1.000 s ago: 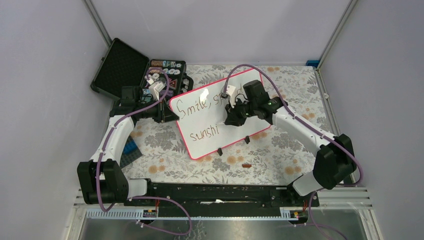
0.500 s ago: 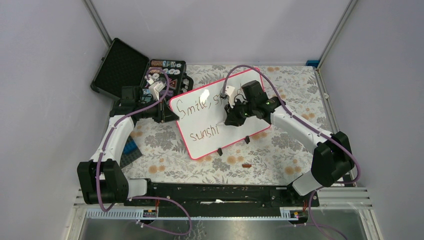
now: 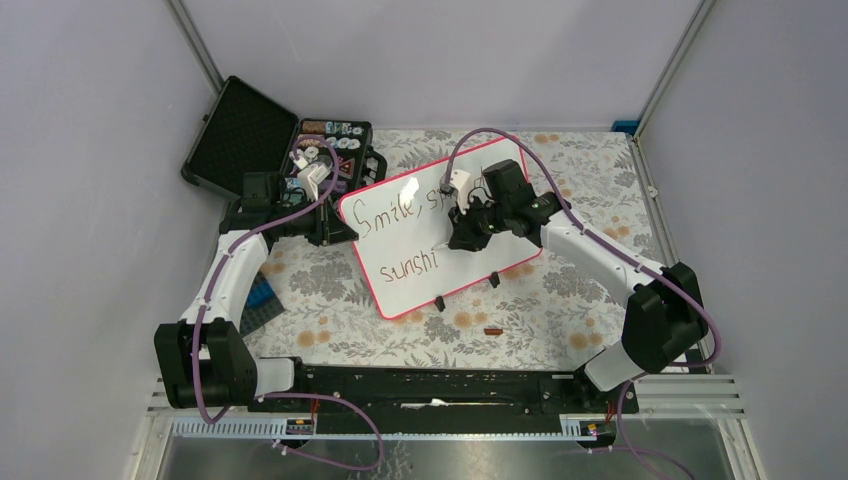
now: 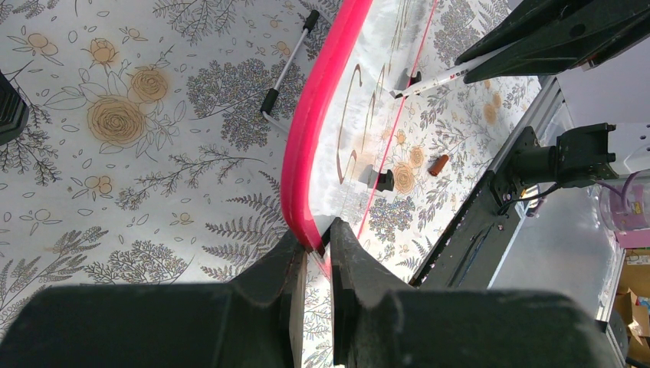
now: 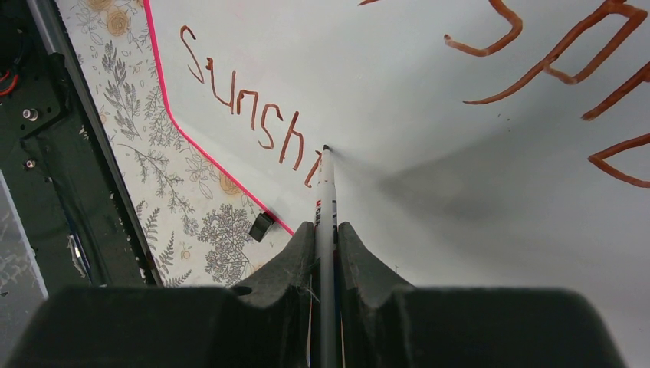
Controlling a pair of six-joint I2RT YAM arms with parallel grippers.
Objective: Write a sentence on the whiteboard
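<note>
Board: whiteboard (image 3: pixel 465 265) at mid-frame in the top view.
Writing: sentence (image 5: pixel 253 119) shows "sunshi"; right arm hides part of the upper line.
Left gripper (image 4: pixel 316 234): clamped on the board's pink rim.
Right gripper (image 5: pixel 326 228): clamped on marker (image 5: pixel 326 184), tip touching board.
Around: black case (image 3: pixel 245 130) upper left; cap (image 3: pixel 492 330) below board.

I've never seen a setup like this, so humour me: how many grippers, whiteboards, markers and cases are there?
Grippers: 2, left gripper and right gripper
Whiteboard: 1
Marker: 1
Black case: 1
Total: 5
</note>
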